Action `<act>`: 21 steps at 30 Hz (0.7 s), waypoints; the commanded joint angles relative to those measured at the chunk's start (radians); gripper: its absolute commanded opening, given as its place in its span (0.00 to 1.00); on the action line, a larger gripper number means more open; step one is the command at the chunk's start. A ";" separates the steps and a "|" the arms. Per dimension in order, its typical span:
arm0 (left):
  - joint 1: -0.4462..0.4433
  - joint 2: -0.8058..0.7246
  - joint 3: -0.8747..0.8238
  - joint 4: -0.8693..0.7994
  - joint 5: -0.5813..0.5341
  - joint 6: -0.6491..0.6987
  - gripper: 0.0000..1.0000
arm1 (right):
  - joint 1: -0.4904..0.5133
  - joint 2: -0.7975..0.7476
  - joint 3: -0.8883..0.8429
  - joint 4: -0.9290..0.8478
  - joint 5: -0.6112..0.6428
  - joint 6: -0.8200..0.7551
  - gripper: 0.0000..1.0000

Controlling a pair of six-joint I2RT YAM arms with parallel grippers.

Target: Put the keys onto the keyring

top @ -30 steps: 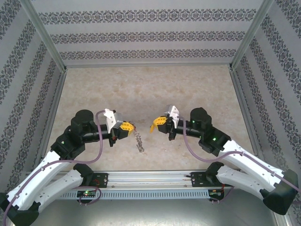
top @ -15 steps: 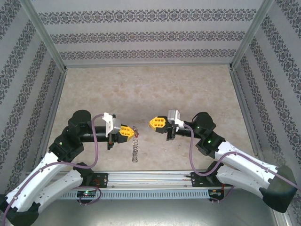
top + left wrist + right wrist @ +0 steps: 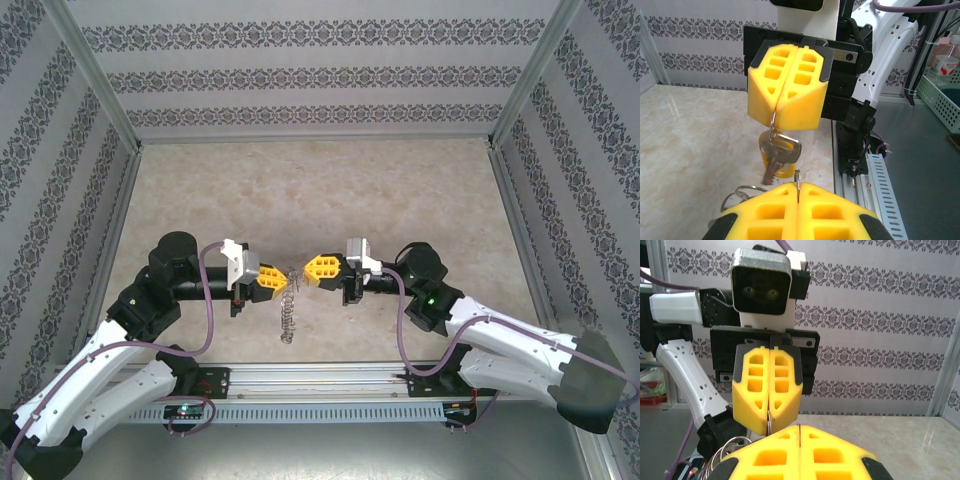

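My left gripper [image 3: 281,283] and right gripper [image 3: 307,272] meet almost tip to tip above the table's near middle. In the left wrist view my left gripper [image 3: 798,186] is shut on a thin wire of the keyring [image 3: 737,192], whose loops show at lower left. Its chain [image 3: 288,315] hangs down toward the table. Facing it, the right gripper [image 3: 777,121] is shut on a thin wire loop. From that loop dangles a silver key [image 3: 781,152] with a yellow piece [image 3: 785,173] behind it. The right wrist view shows the left gripper [image 3: 768,416] just above my right gripper [image 3: 799,428].
A beige marble-look tabletop [image 3: 320,190] lies under both arms, walled by patterned panels [image 3: 310,75] at the back and sides. A metal rail [image 3: 320,380] runs along the near edge between the arm bases. Purple cables [image 3: 205,300] loop from each wrist.
My right gripper has travelled left until it nearly touches the left gripper. The left gripper has shifted slightly toward the near edge, and the chain now hangs straighter below it.
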 commanded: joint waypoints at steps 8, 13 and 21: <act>0.009 -0.016 -0.007 0.069 -0.003 0.038 0.00 | 0.029 0.042 0.023 0.110 -0.039 0.067 0.00; 0.008 -0.016 -0.005 0.064 -0.010 0.044 0.00 | 0.048 0.036 0.025 0.089 -0.053 0.056 0.00; 0.009 -0.016 -0.004 0.059 -0.007 0.046 0.00 | 0.057 0.039 0.028 0.078 -0.054 0.042 0.00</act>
